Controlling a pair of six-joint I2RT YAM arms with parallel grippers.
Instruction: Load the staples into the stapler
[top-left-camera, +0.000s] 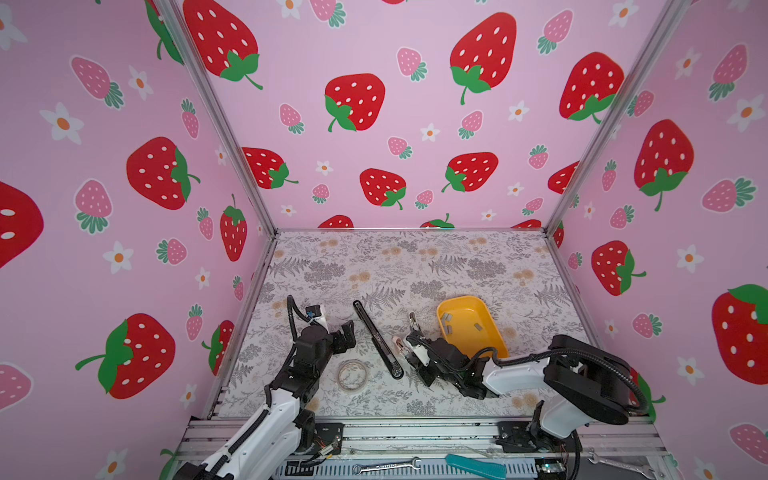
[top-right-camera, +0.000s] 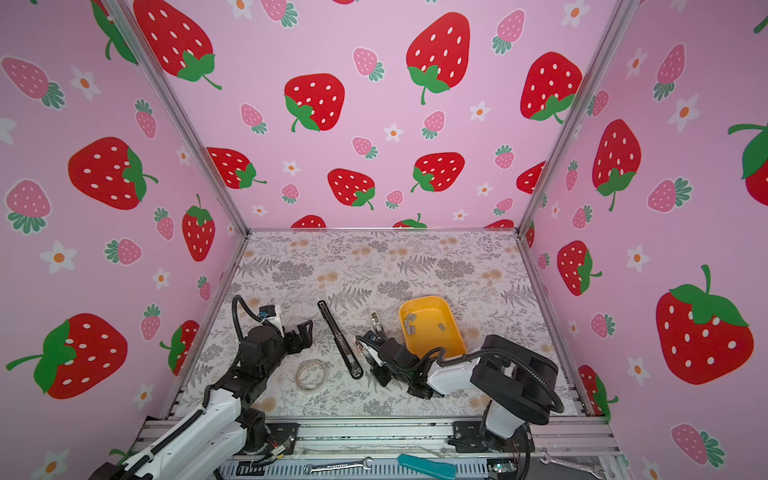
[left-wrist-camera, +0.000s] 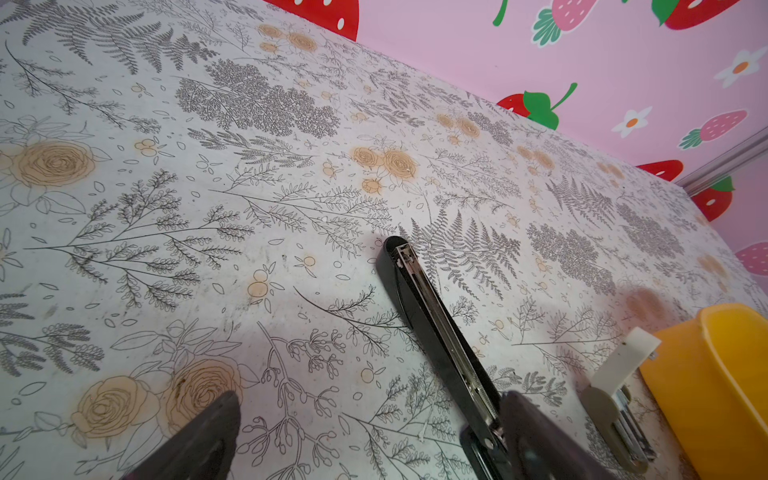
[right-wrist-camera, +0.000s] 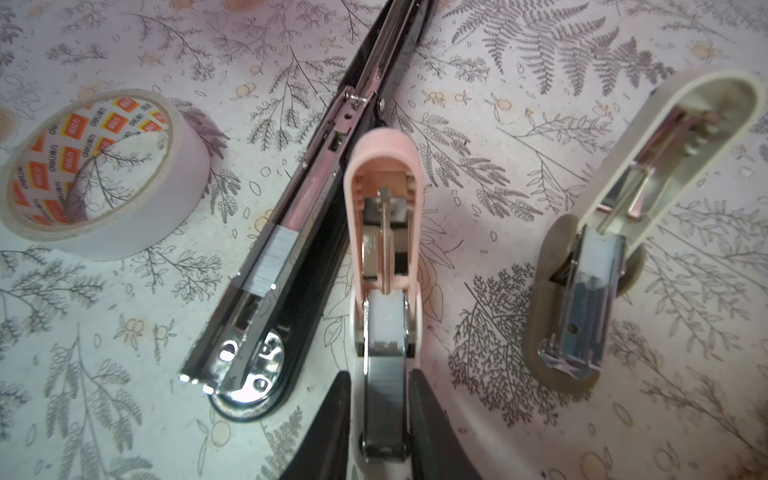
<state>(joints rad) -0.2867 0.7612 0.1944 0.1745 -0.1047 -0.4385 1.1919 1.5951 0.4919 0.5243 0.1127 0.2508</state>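
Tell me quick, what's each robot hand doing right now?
Left hand: open, holding nothing.
Right hand: astride the pink stapler; whether it grips it cannot be told.

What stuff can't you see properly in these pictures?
- Pink stapler: right wrist view, near end cut off by the picture's edge; whether the right gripper squeezes it or only flanks it, I cannot tell.
- Staples in the yellow tray: both top views, too small to count.
- Black stapler: left wrist view, near end behind the left gripper's blurred finger.
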